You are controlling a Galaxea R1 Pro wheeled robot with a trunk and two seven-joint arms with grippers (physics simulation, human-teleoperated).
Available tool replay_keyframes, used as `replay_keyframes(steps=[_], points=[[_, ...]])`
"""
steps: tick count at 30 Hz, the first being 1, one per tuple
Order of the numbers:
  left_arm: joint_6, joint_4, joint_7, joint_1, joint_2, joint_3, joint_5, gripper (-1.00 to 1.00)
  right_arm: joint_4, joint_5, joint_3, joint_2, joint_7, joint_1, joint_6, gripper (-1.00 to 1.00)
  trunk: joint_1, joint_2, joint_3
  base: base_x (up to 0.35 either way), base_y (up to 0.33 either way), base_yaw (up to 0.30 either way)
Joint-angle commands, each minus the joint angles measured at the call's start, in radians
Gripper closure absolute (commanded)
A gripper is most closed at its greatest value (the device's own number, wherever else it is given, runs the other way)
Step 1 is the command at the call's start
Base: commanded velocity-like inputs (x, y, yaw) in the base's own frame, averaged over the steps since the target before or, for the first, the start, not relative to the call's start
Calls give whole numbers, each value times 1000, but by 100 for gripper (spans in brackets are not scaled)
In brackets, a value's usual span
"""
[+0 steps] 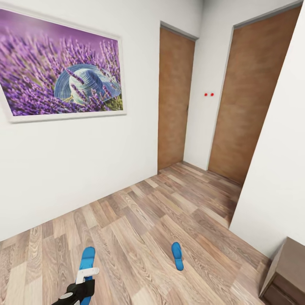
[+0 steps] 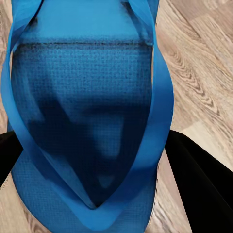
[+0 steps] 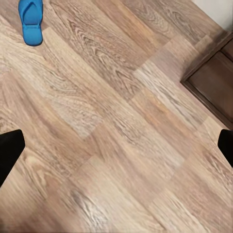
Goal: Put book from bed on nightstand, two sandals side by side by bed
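Observation:
One blue sandal [image 1: 88, 258] is held above the wood floor at the lower left of the head view. My left gripper [image 1: 82, 284] grips it. The left wrist view looks straight down on this sandal [image 2: 87, 111] from close up, with its V-shaped strap in sight. The black fingers [image 2: 204, 189] stand on either side of it, closed on it. The second sandal [image 1: 177, 255] [image 3: 31, 19] lies apart to the right. My right gripper [image 3: 119, 145] is open over bare floor. The book and bed are out of view.
A white wall with a lavender picture [image 1: 59, 67] is on the left. Two brown doors [image 1: 174, 97] [image 1: 254, 93] stand ahead. A white wall corner juts in at the right, with dark brown furniture [image 1: 288, 271] [image 3: 213, 77] at its foot.

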State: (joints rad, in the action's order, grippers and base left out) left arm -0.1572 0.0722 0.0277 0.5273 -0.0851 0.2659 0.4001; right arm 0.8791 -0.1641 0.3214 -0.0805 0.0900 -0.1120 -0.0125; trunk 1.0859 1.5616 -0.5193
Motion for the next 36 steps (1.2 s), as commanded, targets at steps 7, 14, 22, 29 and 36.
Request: replay_keyframes(steps=[7, 14, 22, 29, 36], points=[[-2, 0, 3, 0, 0, 9, 6, 100, 1, -11, 3, 2, 7, 0, -1, -100, 0, 0, -1, 151, 98, 190], [-5, 0, 3, 0, 1, 9, 5, 100, 1, -11, 2, 5, 7, 0, -1, -100, 0, 0, -1, 30, 20, 273], [-5, 0, 3, 0, 1, 10, 5, 100, 1, -12, 2, 7, 7, 0, -1, -100, 0, 0, -1, 25, 7, 289], [-5, 0, 3, 0, 1, 10, 4, 100, 0, -12, 2, 7, 7, 0, -1, -100, 0, 0, -1, 203, 109, 212], [-5, 0, 3, 0, 1, 10, 4, 100, 0, -12, 2, 7, 7, 0, -1, -100, 0, 0, -1, 260, 195, 51]])
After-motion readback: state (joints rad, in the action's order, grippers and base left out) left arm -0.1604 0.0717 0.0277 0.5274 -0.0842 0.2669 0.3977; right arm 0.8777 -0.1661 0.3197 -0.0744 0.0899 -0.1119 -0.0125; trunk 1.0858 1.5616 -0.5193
